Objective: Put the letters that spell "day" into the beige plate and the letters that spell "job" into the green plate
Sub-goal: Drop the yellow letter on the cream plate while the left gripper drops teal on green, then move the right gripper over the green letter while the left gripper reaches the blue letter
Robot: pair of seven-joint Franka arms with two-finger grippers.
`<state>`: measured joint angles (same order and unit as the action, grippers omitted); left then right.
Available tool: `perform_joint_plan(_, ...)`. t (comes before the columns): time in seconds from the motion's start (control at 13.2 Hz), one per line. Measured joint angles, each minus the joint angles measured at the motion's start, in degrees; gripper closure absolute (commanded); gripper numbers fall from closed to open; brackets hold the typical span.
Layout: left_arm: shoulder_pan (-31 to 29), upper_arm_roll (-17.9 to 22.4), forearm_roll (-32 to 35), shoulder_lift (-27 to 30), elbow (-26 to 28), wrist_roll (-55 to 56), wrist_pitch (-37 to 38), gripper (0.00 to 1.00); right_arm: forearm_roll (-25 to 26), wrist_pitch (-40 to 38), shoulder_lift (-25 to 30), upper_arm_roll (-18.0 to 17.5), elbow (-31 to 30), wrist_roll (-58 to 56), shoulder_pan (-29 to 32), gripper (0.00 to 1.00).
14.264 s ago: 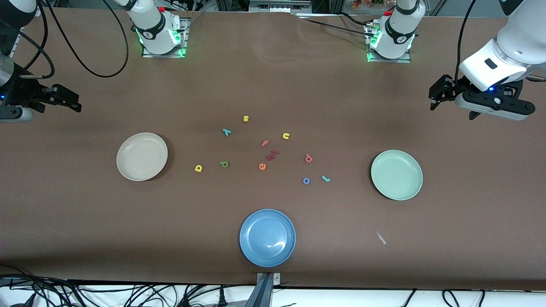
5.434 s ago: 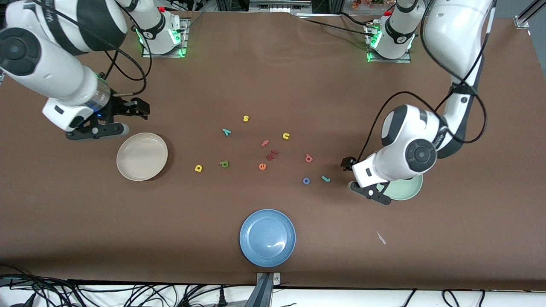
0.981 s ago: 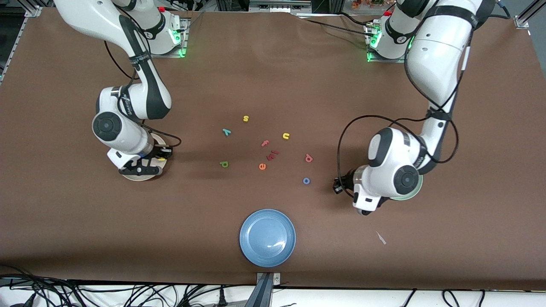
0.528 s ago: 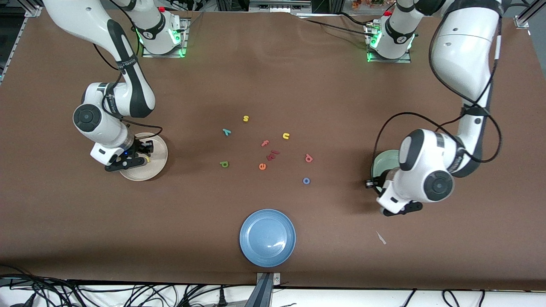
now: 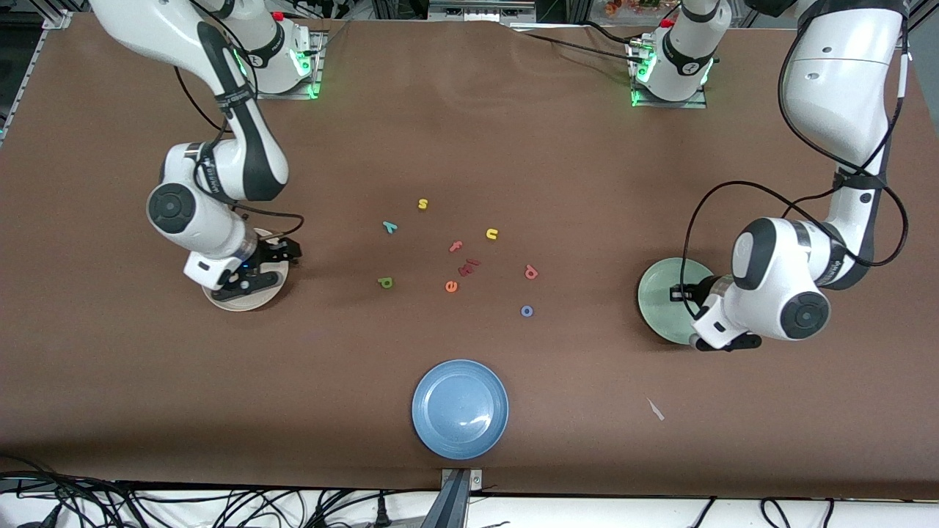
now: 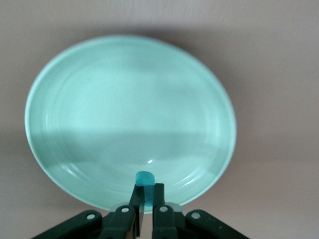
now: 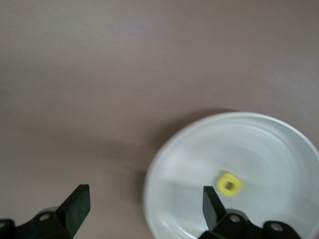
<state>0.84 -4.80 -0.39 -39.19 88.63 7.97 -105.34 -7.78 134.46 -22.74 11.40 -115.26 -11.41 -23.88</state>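
While our left gripper (image 6: 145,211) hangs over the round pale mint-green plate (image 5: 660,301) near the table's left-arm end, its fingers pinch the small teal foam "l" (image 6: 145,180). Our right gripper (image 7: 142,206) hovers with fingers spread wide over the round cream-beige plate (image 7: 279,149) near the right-arm end, where the yellow foam "a" (image 7: 229,183) lies.
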Motion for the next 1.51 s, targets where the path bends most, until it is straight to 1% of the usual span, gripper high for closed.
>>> perform_joint_plan(0.08,0.14,-0.22,1.52,0.0,1.25,-0.04,-0.82,0.98,-0.05,-0.1,-0.38,-1.34,0.79,0.19,-0.17,0.0)
perform_joint_plan(0.15,0.16,-0.36,2.24,0.0,2.17,-0.19,-1.79,0.79,-0.07,-0.12,-0.85,-2.38,1.44,0.23,-0.27,0.0)
perform_joint_plan(0.23,0.17,-0.42,2.52,0.0,2.75,-0.36,-2.72,0.46,-0.07,-0.12,-1.35,-3.26,1.91,0.22,-0.27,0.0)
perform_joint_plan(0.3,0.18,-0.43,2.54,-0.02,3.13,-0.5,-3.2,0.0,-0.07,-0.11,-2.08,-4.24,2.57,0.22,-0.25,0.0)
perform_joint_plan(0.45,0.41,-0.62,2.54,-0.01,3.32,-0.62,-3.6,0.0,-0.07,-0.09,-4.26,-6.5,5.0,0.22,-0.26,0.0)
perform_joint_plan(0.6,0.67,-1.64,2.54,0.2,3.01,-0.61,-3.91,0.0,-0.07,-0.09,-6.93,-8.69,8.01,0.22,-0.33,0.0)
perform_joint_plan(0.83,0.99,-4.65,2.54,0.79,0.96,-1.75,-4.06,0.0,-0.06,0.05,-10.38,-10.58,11.58,0.13,-0.45,0.0)
perform_joint_plan(0.98,1.79,-7.4,2.54,0.83,-0.23,-3.62,-4.08,0.0,0.08,0.26,-12.28,-10.95,13.75,-0.06,-1.12,0.0)
perform_joint_plan(1.06,3.28,-8.13,2.54,0.83,-0.73,-3.95,-4.17,0.0,0.33,0.82,-13.24,-11.01,14.72,-0.15,-1.77,0.0)
perform_joint_plan(1.21,8.53,-8.2,2.54,0.43,-2.14,-4.0,-5.35,0.0,1.12,2.63,-14.81,-11.04,15.81,-0.15,-3.17,0.01)
perform_joint_plan(1.36,13.07,-8.0,2.54,-1.13,-4.67,-2.61,-8.72,0.0,2.29,3.71,-15.81,-11.06,16.07,-0.17,-4.14,0.06)
perform_joint_plan(1.43,13.86,-8.01,2.52,-2.09,-5.88,-2.29,-10.94,0.0,3.68,4.13,-16.14,-11.06,16.08,-0.16,-4.63,0.11)
perform_joint_plan(1.51,14.02,-7.99,2.52,-2.99,-6.7,-2.3,-13.3,0.05,5.15,4.43,-16.43,-11.08,16.09,-0.11,-5.05,0.16)
